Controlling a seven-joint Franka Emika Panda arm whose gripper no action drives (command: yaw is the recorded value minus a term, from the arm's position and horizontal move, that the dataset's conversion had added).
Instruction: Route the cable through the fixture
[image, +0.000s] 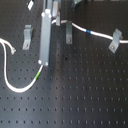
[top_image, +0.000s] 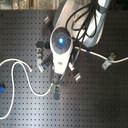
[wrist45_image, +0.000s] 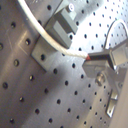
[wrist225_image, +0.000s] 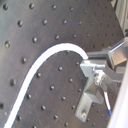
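Holding the cable (image: 20, 88) clamped near its green band, the gripper (image: 40, 62) sits between fixture posts (image: 26, 33); routing appears unfinished.

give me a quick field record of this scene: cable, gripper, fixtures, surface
cable: white cable with green band and blue band, frayed end toward the first exterior view's left
gripper: gripper shut on cable near green band
fixtures: grey clips
surface: black perforated board
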